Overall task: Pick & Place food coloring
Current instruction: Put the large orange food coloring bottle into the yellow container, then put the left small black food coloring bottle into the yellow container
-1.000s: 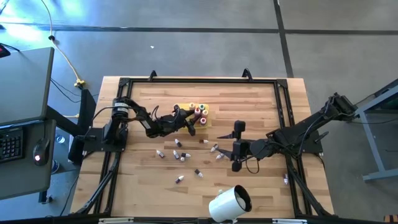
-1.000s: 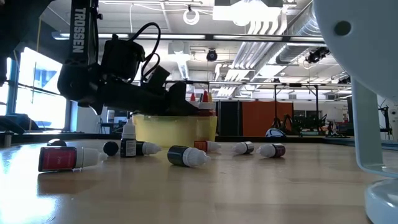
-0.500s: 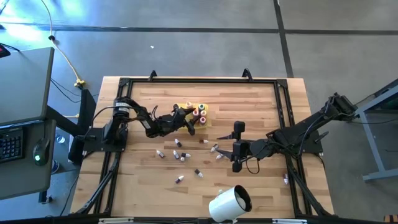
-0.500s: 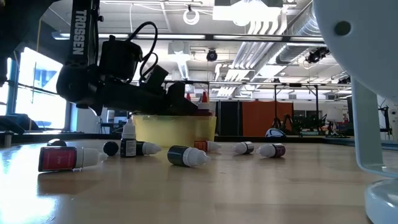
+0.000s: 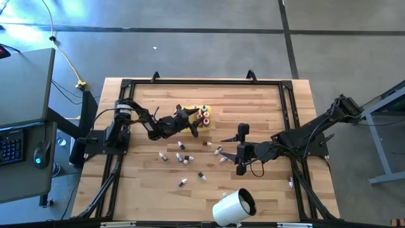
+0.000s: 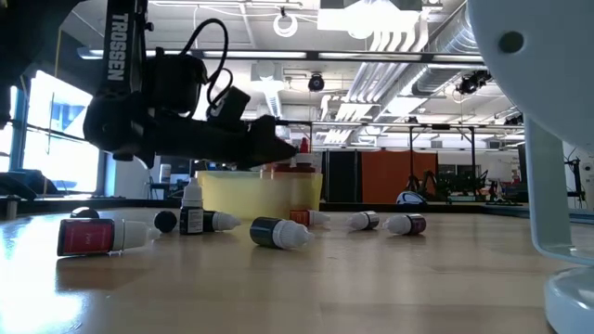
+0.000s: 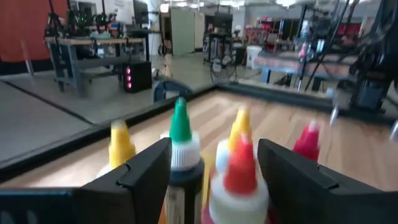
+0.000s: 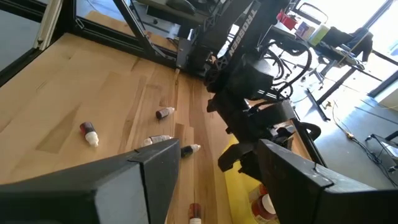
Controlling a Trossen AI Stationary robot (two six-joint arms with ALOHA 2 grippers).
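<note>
Now left pincer (image 5: pixel 192 124) open, over yellow tray (image 5: pixel 208 123) edge

White letters reading "TROSSEN" run down the left arm (image 6: pixel 119 42) in the low view, and the same word shows on that arm (image 8: pixel 239 34) in the right wrist view.

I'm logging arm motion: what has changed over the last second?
The left hand has stayed at the yellow tray, over the upright bottles, and risen slightly; its fingers are open, one bottle standing between them. The right hand and the loose bottles on the table stayed put.
</note>
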